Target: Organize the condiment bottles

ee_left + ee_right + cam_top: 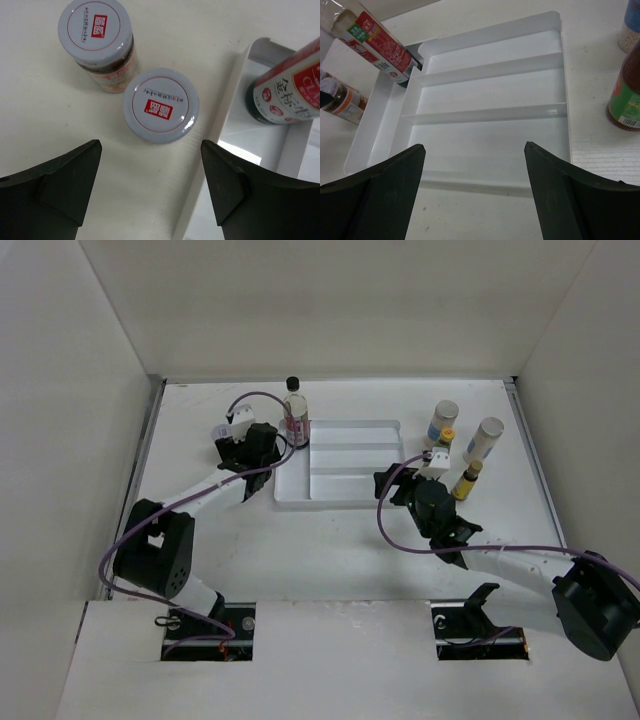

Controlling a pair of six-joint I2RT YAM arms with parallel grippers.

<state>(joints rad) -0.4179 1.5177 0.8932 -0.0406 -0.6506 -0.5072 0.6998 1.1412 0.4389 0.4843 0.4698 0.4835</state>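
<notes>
Two short red-labelled jars with pale lids point(161, 104) point(94, 30) stand on the table just left of the white stepped tray point(227, 120). My left gripper point(150, 165) hovers open above the nearer jar, holding nothing. A clear black-capped bottle point(295, 410) stands in the tray's far left corner. My right gripper point(475, 150) is open and empty over the tray's near right edge point(485, 177). Right of the tray stand two pale shakers point(441, 422) point(487, 438) and two yellow-capped bottles point(468, 480). In the top view the jars are partly hidden under my left gripper point(245, 450).
White walls enclose the table on three sides. The tray point(350, 455) has three stepped rows. The right arm's purple cable point(385, 525) loops over the table near the tray's front right corner.
</notes>
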